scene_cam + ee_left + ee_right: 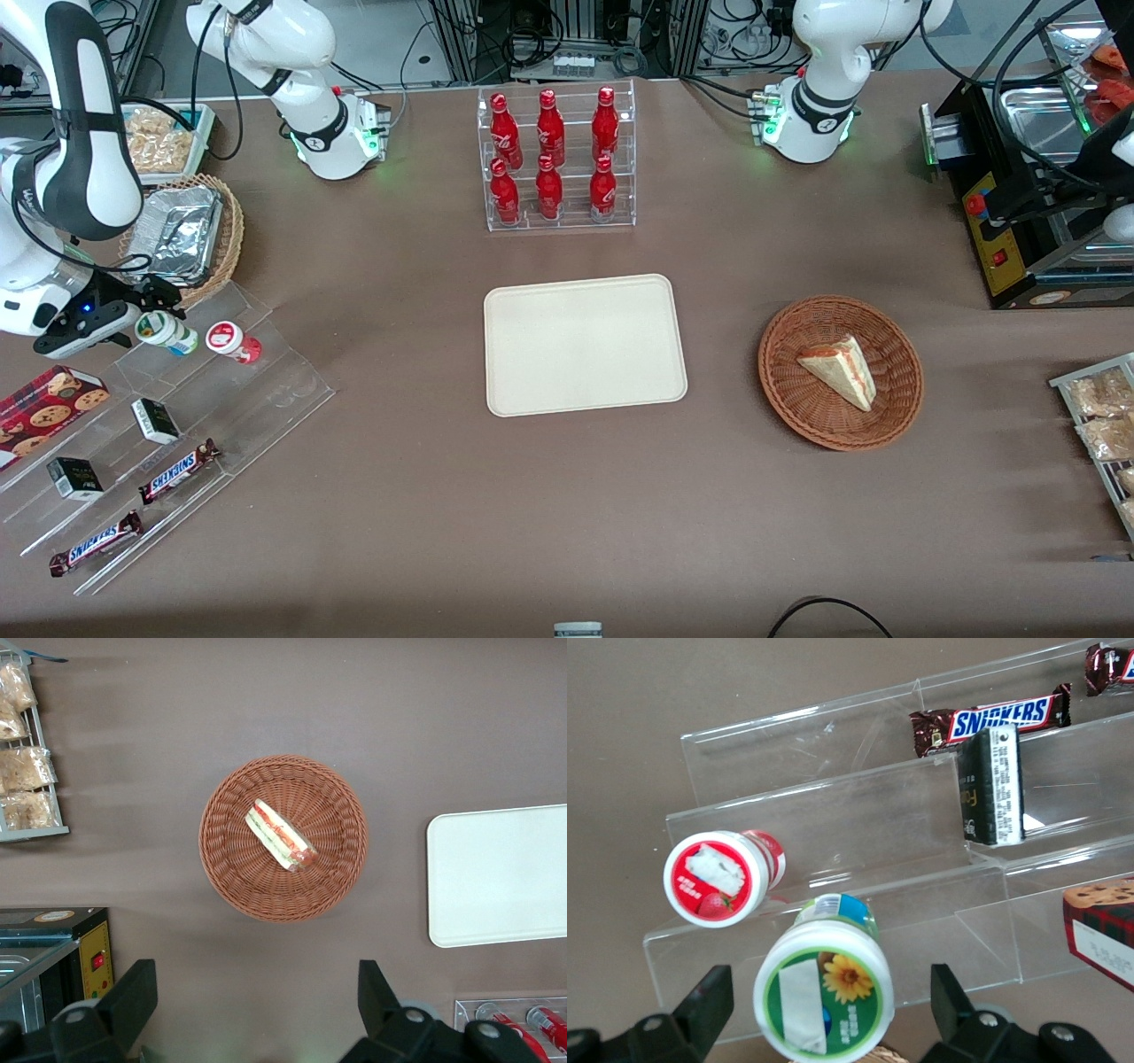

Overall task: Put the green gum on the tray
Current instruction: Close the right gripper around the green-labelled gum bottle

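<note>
The tray (585,346) lies bare at mid-table, well apart from the clear stepped rack (221,399) toward the working arm's end. On the rack's top step the green gum (824,992) sits between the spread fingers of the gripper (833,1014), not yet clamped, with the red-lidded bottle (718,877) just beside it. A good grasp closes squarely on the green-lidded body and lifts straight up, sparing that neighbour.

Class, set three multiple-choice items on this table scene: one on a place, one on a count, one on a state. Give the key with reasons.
1. Where is the green gum?
A. on the clear stepped rack
B. on the tray
C. in a basket
2. How many red bottles stand in the clear shelf?
A. four
B. six
C. eight
3. The gripper is
A. shut on the gum
B. open around the gum
C. over the tray

Key: A, it stands beside the red-lidded bottle on the rack; B, two rows of three; B, its fingers stand apart, flanking the gum, with the tray bare.
</note>
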